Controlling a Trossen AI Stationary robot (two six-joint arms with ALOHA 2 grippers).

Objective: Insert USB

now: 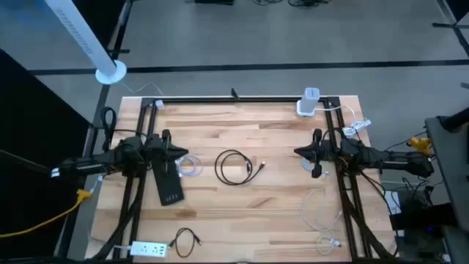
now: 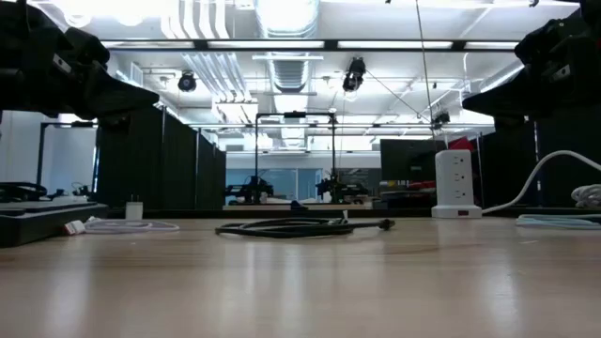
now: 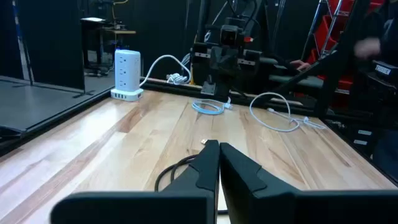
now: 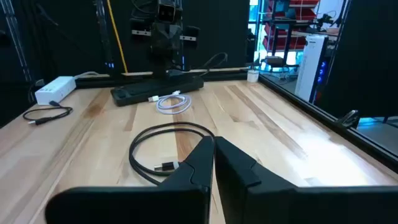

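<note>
In the high view, the lower edge of the frame holds a white power strip (image 1: 149, 250) at lower left, a small black cable (image 1: 185, 240) just to its right, and a thin white cable (image 1: 325, 220) trailing along the lower right of the wooden tabletop (image 1: 256, 213). Higher up, at mid-frame, the coiled black USB cable (image 1: 234, 166) lies flat near the centre of the tabletop, between the two arms and touched by neither; its plug end points toward the right of the frame. To its left a long black power strip (image 1: 168, 183) lies at a slant, with a small coil of white cable (image 1: 189, 166) just beside its upper end. The left pincer (image 1: 174, 152) hovers at centre left above that strip's upper end, its fingers pressed together and holding nothing, as the left wrist view (image 3: 217, 155) confirms. The right pincer (image 1: 302, 152) hangs at centre right, likewise closed and empty, with the right wrist view (image 4: 212, 152) showing its fingers meeting over the black coil. Another pale cable coil (image 1: 309, 163) lies under the right arm. Farthest off, at the upper right of the tabletop, a white tower power strip (image 1: 308, 103) stands upright by the back rail, its white cord (image 1: 346, 111) running off to the right.
</note>
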